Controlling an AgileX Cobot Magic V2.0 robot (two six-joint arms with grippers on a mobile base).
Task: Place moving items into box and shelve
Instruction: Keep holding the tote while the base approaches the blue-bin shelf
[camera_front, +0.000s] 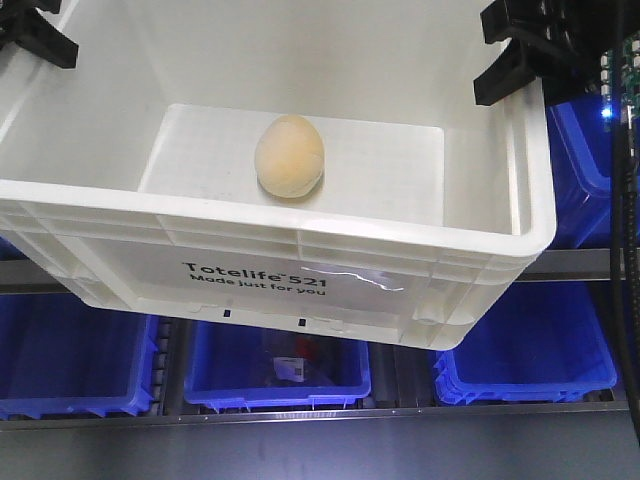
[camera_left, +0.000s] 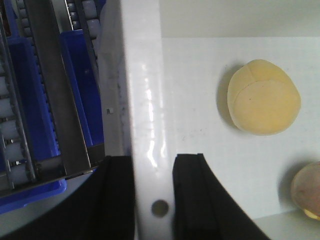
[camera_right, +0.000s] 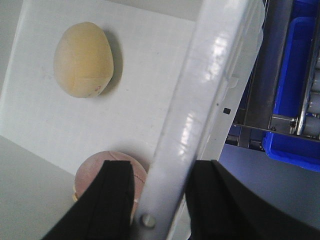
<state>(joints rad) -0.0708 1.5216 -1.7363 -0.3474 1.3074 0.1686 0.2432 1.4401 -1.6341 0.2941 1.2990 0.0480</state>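
Box: You have the white box (camera_front: 300, 215) filling the upper part of the front view, open side up. The near wall carries the black print "Totelife 521 Made just for you".
Box position: The box stands in front of the rack, and its near lower edge overlaps the metal shelf rail (camera_front: 585, 265). You cannot tell from these views whether its base rests on anything.
Left claw: The left claw (camera_left: 152, 167) straddles the box's left side wall. One black finger (camera_left: 117, 200) is outside and the other is inside, so the claw is pinching the rim.
Right claw: The right claw (camera_right: 160, 170) straddles the right side wall in the same way, one finger on each side, pinching the rim.
Cream toy: The cream toy (camera_front: 289, 155) lies on the box floor near the middle. It touches no wall and lies well apart from both claws.
Pinkish-brown toy: The pinkish-brown toy (camera_right: 89, 177) lies on the box floor close to the near wall, apart from the cream toy. The inner finger of the right claw partly hides it. In the front view the near wall hides it from you.
Blue bins: A row of blue bins (camera_front: 275, 375) sits on the shelf level below the box. Another shows past the box's right wall.
Roller track: In the left wrist view, a roller track (camera_left: 10, 130) runs beside the blue bins, outside the left wall.
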